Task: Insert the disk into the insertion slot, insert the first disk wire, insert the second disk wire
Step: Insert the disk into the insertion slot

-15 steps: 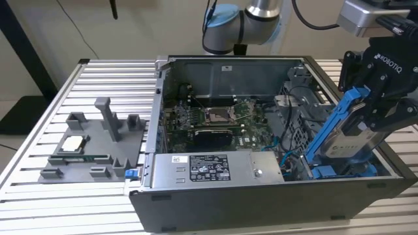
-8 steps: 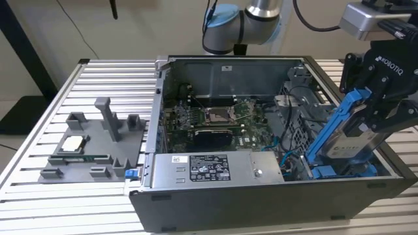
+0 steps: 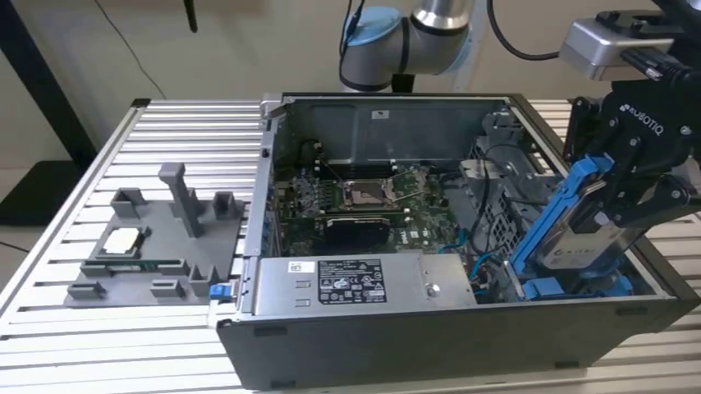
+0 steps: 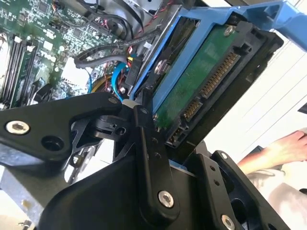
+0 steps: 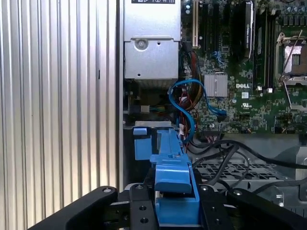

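clamping the disk (image 3: pixel 579 238) across its thickness, the gripper (image 3: pixel 619 201) has its jaws closed on the blue frame, which is pinched between the black fingers (image 4: pixel 146 143). the disk hangs below the gripper at a tilt. its upper end is between the fingers and its lower end is down inside the case (image 3: pixel 438 357), at the slot (image 3: pixel 524 283), not lying flat in it. in the second wrist view the disk's underside faces out: a green circuit board with a row of gold contacts, set in a dark metal body and edged in bright blue plastic. in the first wrist view the blue frame runs straight away from the gripper (image 5: pixel 175 208) into the case.

farthest from the gripper, at the exterior view's left, a grey moulded tray (image 3: pixel 164 246) with upright posts sits on the ribbed aluminium table (image 3: pixel 66 345). nearer stands the open case, made of dark grey sheet metal. a boxy grey psu (image 3: pixel 350 283) with a white label lies along its near wall, and a green board (image 3: pixel 373 193) with a square socket lies on its floor. just beside the disk, thin blue and black cables (image 3: pixel 482 246) loop loosely. beyond the disk in the second wrist view, a person's hand (image 4: pixel 283 146) shows, well apart from the gripper.
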